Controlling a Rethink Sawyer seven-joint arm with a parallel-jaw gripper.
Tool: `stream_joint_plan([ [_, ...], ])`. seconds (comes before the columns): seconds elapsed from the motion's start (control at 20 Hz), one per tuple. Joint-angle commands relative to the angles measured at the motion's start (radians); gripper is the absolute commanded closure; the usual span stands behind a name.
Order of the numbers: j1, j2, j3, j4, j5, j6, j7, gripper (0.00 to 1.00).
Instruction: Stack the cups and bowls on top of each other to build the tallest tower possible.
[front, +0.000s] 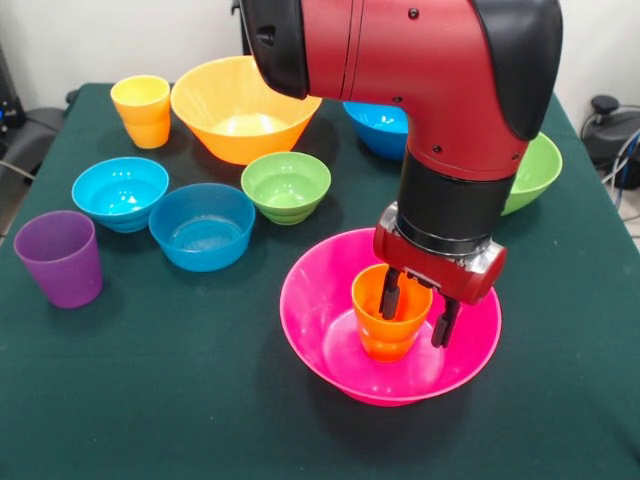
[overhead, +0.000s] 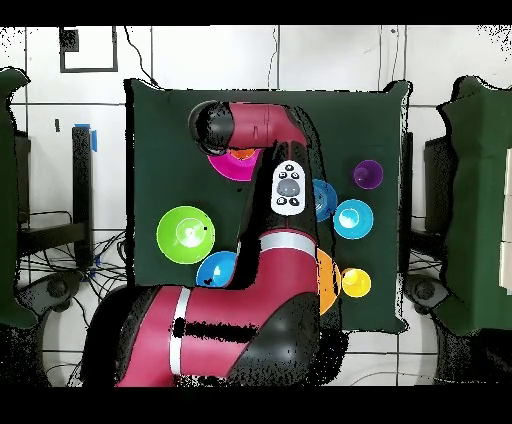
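Dark green cloth-covered bench (front: 150, 400), tower barely begun: just the small orange plastic cup (front: 388, 318) upright inside the big glossy pink plastic bowl (front: 320, 310), pincer (front: 418, 308) straddling the cup's rim, one finger inside, while every other cup and bowl sits loose to the left of or behind the pink bowl.

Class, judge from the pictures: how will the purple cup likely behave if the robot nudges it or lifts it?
The purple cup stands upright and narrows toward its base, so a high push may well tip it. It looks like thin, smooth plastic: probably light, stiff and somewhat slippery. Tipped over, its round tapered wall would likely roll in a curve.
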Motion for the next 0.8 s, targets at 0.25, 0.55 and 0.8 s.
stream_joint_plan([
  [0.25,-0.005,-0.013,0.103,0.010,-0.013,0.027,-0.091,0.00],
  [0.55,0.009,-0.066,0.083,0.030,-0.009,0.080,-0.079,0.00],
  [0.8,0.030,-0.164,0.045,0.028,-0.007,0.230,-0.091,0.00],
])
